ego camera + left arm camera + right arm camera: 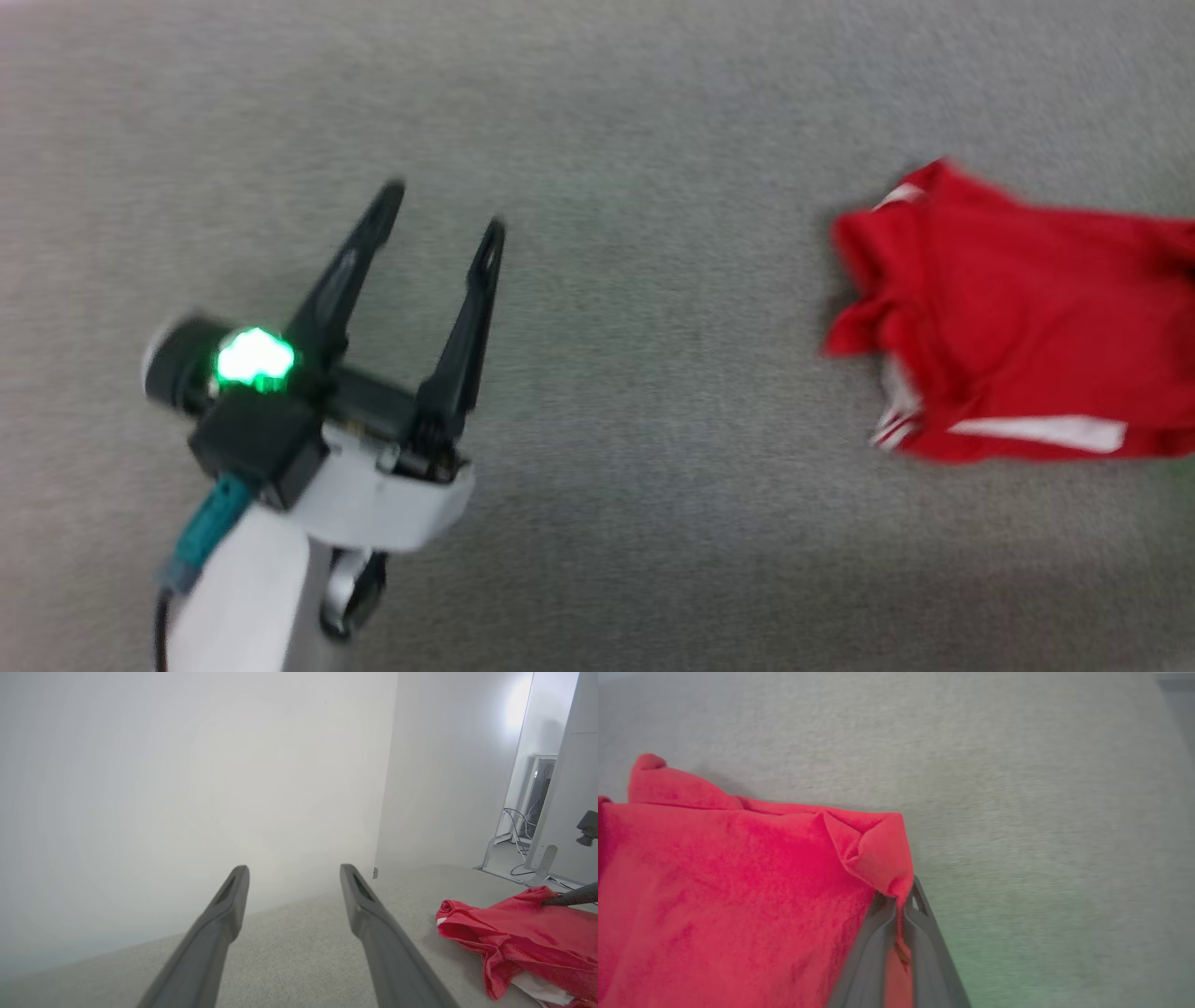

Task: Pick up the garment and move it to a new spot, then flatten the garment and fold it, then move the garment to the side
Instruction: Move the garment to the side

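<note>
The crumpled red white-trimmed jersey point(1018, 317) lay at 3 o'clock on the grey felt surface point(653, 485). Our right gripper point(900, 899) pinched 1 thin corner between its fingers; the left gripper point(442, 211) held its fingers spread. We feared that scant cloth slipping on lifting.

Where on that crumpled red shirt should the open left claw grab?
Probably the bunched edge of the garment nearest the left gripper, approached from the left: its folds stand up off the surface, easy to pinch. The right gripper holds another corner.
</note>
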Motion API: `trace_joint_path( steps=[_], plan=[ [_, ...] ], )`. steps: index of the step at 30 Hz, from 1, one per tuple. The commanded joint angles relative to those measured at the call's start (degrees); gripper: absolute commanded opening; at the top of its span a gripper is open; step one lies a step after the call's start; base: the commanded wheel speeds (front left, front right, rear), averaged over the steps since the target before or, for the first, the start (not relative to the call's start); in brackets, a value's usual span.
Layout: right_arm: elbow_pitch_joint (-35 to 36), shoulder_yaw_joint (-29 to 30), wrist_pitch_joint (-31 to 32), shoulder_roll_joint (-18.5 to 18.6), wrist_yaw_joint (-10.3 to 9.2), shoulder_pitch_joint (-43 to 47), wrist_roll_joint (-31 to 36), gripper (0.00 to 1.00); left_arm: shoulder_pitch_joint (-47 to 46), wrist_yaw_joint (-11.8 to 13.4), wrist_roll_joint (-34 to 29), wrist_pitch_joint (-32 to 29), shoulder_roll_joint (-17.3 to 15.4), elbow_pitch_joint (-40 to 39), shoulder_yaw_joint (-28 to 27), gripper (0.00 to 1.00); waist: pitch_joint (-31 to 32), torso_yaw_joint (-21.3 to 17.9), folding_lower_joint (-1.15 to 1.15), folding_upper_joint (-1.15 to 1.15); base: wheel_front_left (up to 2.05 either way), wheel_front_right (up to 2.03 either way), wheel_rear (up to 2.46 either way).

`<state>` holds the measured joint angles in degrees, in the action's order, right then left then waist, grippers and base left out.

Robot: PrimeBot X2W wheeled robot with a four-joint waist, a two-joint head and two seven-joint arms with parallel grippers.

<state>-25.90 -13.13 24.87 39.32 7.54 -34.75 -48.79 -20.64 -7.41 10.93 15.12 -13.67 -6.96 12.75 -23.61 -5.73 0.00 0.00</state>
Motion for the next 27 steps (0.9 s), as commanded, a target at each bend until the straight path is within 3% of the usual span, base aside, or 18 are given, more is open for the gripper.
trace_joint_path(
  steps=[1, 7, 13, 22, 27],
  plan=[
    [-0.5, 0.6, -0.7, 0.6, -0.11, -0.8, 0.5, 0.0, -1.9, -0.1, -0.3, 0.0, -0.6, -0.1, 0.2, 1.0, -3.4, -3.5, 0.0, 0.0, 0.0, 0.0, 0.0],
    [-5.4, 2.7, -4.8, 3.0, -0.11, -4.6, 1.8, 0.0, -14.1, -0.1, -0.8, 0.0, -5.1, 2.3, 5.8, 1.0, -8.2, -7.9, 0.0, 0.0, 0.0, 0.0, 0.0],
    [-13.2, 2.1, -9.5, 2.6, -0.11, -12.1, 4.5, 0.0, -27.1, 0.0, 0.3, 0.0, -9.5, 7.3, 13.8, 1.0, -12.7, -11.0, 0.0, 0.0, 0.0, 0.0, 0.0],
    [-27.6, 0.2, -20.1, 2.0, -0.11, -24.6, 10.6, 0.0, -40.9, 0.0, 1.5, 0.0, -10.5, 11.6, 22.1, 1.0, -17.1, -13.0, 0.0, 0.0, 0.0, 0.0, 0.0],
    [-34.5, -0.1, -24.7, -0.4, -0.11, -29.7, 11.9, 0.0, -44.1, 0.0, 2.0, 0.0, -10.8, 12.8, 24.0, 1.0, -18.6, -13.5, 0.0, 0.0, 0.0, 0.0, 0.0]
  ],
)
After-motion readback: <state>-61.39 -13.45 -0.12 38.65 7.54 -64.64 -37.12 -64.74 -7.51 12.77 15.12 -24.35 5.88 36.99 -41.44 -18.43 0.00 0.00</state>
